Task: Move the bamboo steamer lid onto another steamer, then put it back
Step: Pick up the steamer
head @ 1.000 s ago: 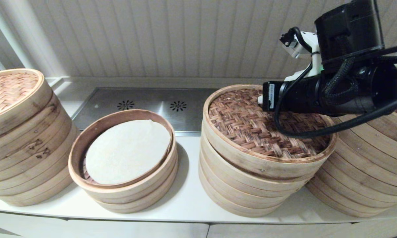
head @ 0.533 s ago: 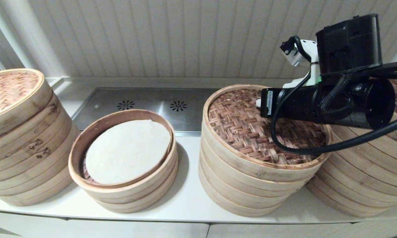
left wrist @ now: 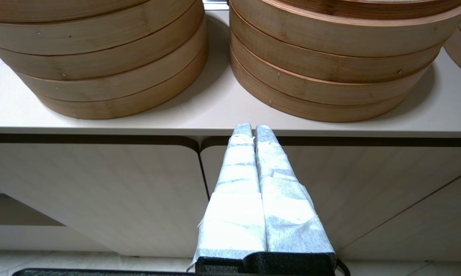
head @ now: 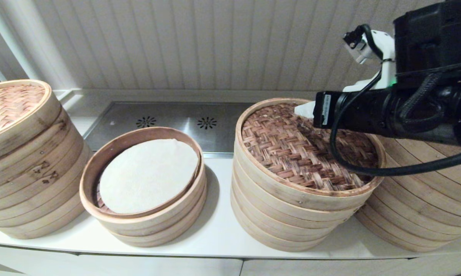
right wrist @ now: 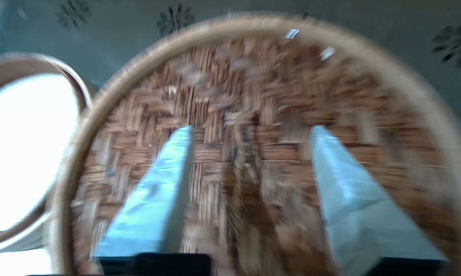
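Pale ribbed wall panelling behind a smooth white counter. Round woven lid, dark brown basketwork in a bamboo rim, seated on the steamer stack right of centre; open steamer with white liner to its left. Right gripper above lid, mostly hidden behind arm, wrapped fingers spread wide, holding nothing. Left gripper below counter edge, pressed together.

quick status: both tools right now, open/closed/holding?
Left tool: closed, holding nothing, parked below the counter edge.
Right tool: open, holding nothing, above the woven steamer lid.
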You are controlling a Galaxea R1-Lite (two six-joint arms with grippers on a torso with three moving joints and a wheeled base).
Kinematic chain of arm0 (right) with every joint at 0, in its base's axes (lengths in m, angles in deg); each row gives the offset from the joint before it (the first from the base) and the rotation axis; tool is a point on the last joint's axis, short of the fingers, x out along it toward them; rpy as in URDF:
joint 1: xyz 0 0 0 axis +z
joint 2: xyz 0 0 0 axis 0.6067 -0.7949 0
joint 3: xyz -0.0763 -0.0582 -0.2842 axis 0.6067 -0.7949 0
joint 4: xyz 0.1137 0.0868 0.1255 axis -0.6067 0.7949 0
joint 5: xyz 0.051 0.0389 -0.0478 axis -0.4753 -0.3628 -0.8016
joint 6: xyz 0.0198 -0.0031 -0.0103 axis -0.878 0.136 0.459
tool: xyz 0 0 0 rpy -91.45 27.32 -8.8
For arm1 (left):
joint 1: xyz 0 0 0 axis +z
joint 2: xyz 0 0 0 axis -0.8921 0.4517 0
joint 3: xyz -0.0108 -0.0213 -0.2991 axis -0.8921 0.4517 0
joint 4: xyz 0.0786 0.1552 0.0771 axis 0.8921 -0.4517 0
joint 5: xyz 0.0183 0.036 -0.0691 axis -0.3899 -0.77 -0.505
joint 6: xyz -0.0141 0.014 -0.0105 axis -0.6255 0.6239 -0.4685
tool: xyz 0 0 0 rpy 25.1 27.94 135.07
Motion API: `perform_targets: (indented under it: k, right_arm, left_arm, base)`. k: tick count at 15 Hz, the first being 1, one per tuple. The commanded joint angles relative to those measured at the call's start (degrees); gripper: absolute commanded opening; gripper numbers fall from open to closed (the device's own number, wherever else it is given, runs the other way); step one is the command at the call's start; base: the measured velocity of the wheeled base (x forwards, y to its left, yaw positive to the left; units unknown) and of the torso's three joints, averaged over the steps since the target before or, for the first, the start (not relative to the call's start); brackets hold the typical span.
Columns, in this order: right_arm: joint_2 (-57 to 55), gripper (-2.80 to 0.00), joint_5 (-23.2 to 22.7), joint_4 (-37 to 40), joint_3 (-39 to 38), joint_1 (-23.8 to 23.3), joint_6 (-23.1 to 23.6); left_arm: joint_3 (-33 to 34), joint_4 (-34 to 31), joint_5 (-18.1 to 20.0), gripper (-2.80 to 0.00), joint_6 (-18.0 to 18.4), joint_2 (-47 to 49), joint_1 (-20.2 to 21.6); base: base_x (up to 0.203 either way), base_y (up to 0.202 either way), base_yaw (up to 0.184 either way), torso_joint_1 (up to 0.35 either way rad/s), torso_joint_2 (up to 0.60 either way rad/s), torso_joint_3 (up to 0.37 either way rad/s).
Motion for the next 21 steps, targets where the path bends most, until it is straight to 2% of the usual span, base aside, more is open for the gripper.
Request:
perform_targets:
  k: [1,4,5,10,11,12,15,19,21]
  right_arm:
    - [4.68,0.0,0.13,0.25,0.09,-0.06,0.12]
    - [14.45,0.0,2.23,3.96,-0.05,-0.18,2.21]
    - [17.84,-2.8,4.22,6.1,-0.04,-0.34,3.07]
    - [34.89,-2.8,21.9,17.41,-2.48,-1.34,9.08]
    - [37.83,-2.8,25.59,18.68,-4.32,-2.75,9.93]
    - [40.17,-2.8,27.69,19.4,-6.11,-6.07,10.52]
    - [47.91,-2.8,28.91,19.97,-12.07,-17.9,11.24]
    - [58.06,-2.8,27.97,19.35,-30.28,-23.62,10.91]
    - [61.09,-2.8,26.21,14.87,-40.98,-26.95,10.67]
  left_arm:
    - [0.01,-0.01,0.0,-2.8,0.07,0.09,0.0]
    - [0.0,-0.01,0.0,-2.8,0.07,0.09,0.0]
    - [-0.07,-0.18,0.0,-2.8,0.07,0.09,0.0]
    - [-0.07,-0.27,0.0,-2.8,0.07,0.09,0.0]
    - [-0.07,-0.27,0.0,-2.8,0.07,0.09,0.0]
    - [-0.07,-0.27,0.0,-2.8,0.07,0.09,0.0]
    - [-0.07,-0.27,-0.18,-2.8,-0.2,0.09,0.0]
    - [-0.07,-0.27,-0.35,-2.8,-0.29,0.09,0.0]
    - [-0.07,-0.09,-0.35,-2.8,-0.46,0.09,0.0]
  base:
    - [0.0,0.0,0.0,0.0,0.0,0.0]
    - [0.0,0.0,0.0,0.0,0.0,0.0]
    - [0.0,0.0,0.0,0.0,0.0,0.0]
    - [0.0,0.0,0.0,0.0,0.0,0.0]
    - [0.0,0.0,0.0,0.0,0.0,0.0]
    - [0.0,0.0,0.0,0.0,0.0,0.0]
    - [0.0,0.0,0.0,0.0,0.0,0.0]
    - [0.0,0.0,0.0,0.0,0.0,0.0]
    - [0.0,0.0,0.0,0.0,0.0,0.0]
